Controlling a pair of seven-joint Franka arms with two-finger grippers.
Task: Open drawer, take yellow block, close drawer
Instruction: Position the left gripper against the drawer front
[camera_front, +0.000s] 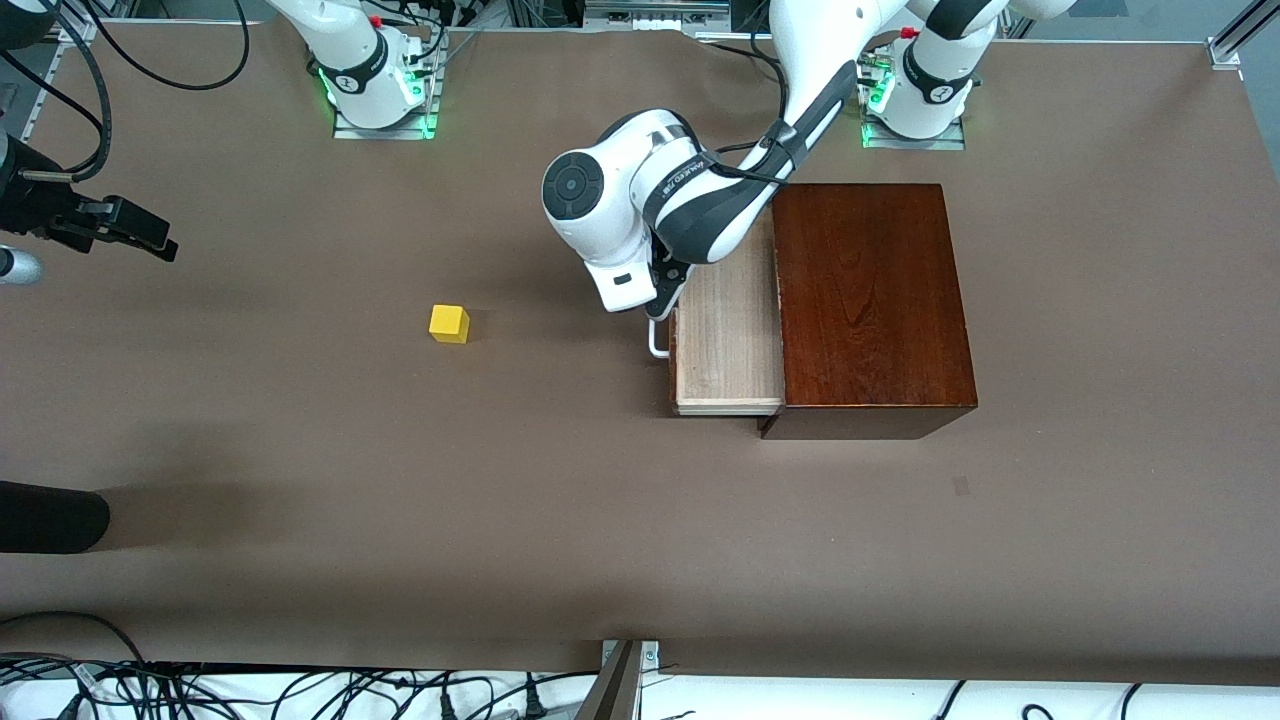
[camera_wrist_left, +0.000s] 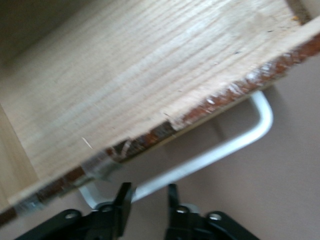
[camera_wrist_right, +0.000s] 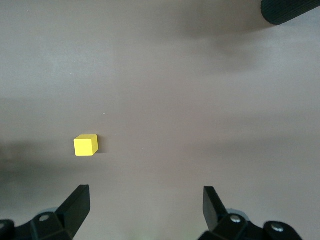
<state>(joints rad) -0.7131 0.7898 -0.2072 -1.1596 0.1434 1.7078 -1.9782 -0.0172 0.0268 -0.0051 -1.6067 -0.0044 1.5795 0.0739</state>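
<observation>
The glossy dark box (camera_front: 870, 300) stands toward the left arm's end of the table. Its drawer (camera_front: 728, 340) is pulled partly out, and the pale wood tray (camera_wrist_left: 150, 75) shows nothing inside. My left gripper (camera_front: 665, 290) is at the white handle (camera_front: 657, 342). In the left wrist view its fingers (camera_wrist_left: 123, 199) stand slightly apart, with the bar (camera_wrist_left: 210, 150) running just past their tips and one finger against it. The yellow block (camera_front: 449, 323) sits on the bare table, and also shows in the right wrist view (camera_wrist_right: 86, 145). My right gripper (camera_front: 150, 238) hangs open and empty (camera_wrist_right: 145, 195) over the right arm's end of the table.
A black rounded object (camera_front: 50, 515) reaches in at the table edge on the right arm's end, nearer the camera than the block, and also shows in the right wrist view (camera_wrist_right: 290, 10). Brown table (camera_front: 560, 500) spreads between the block and the drawer.
</observation>
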